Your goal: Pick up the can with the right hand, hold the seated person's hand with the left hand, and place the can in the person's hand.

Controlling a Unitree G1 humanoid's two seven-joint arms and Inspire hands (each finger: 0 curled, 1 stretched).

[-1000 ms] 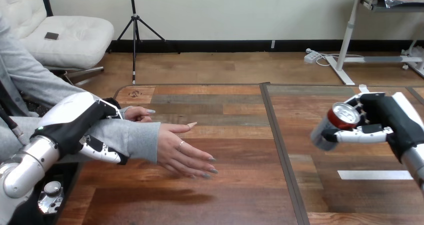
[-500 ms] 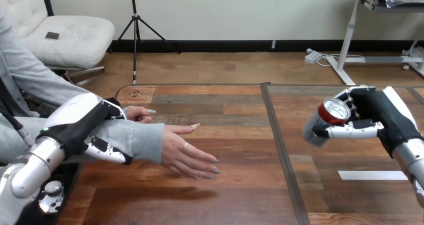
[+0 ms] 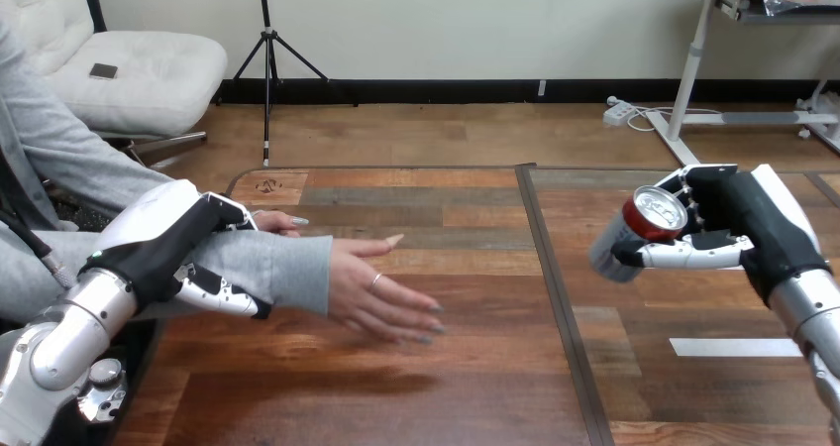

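While the right hand (image 3: pixel 743 230) hangs above the right half of the counter (image 3: pixel 446 367), its fingers (image 3: pixel 699 206) are curled round the can (image 3: pixel 634 233) and grip it. The can lies tilted in that grip, clear of the wood. Its red top with the silver lid faces up and toward the camera, and its silver body slants down to the left, out past the hand. The thumb (image 3: pixel 683 257) runs across the can's near side, and the other fingers close on the far side, so the can sits between them with its lower end free. A white strip of tape (image 3: pixel 738 347) lies on the counter below the hand. A dark seam (image 3: pixel 555 297) crosses the counter from far to near, left of the can.

At the left, the left hand (image 3: pixel 163 243) lies over the person's forearm (image 3: pixel 282 273) in its grey sleeve, near the wrist. Its back rests on top of the sleeve and its fingers (image 3: pixel 226 298) curl underneath, so the forearm is clasped. The person's hand (image 3: pixel 381 292) reaches out past that clasp, low over the counter, with its own fingers straight and pointing right toward the seam. Whether it touches the wood cannot be told. The person's other hand (image 3: pixel 279 223) shows just behind the left hand. The can and the person's hand are well apart, with the seam between them.
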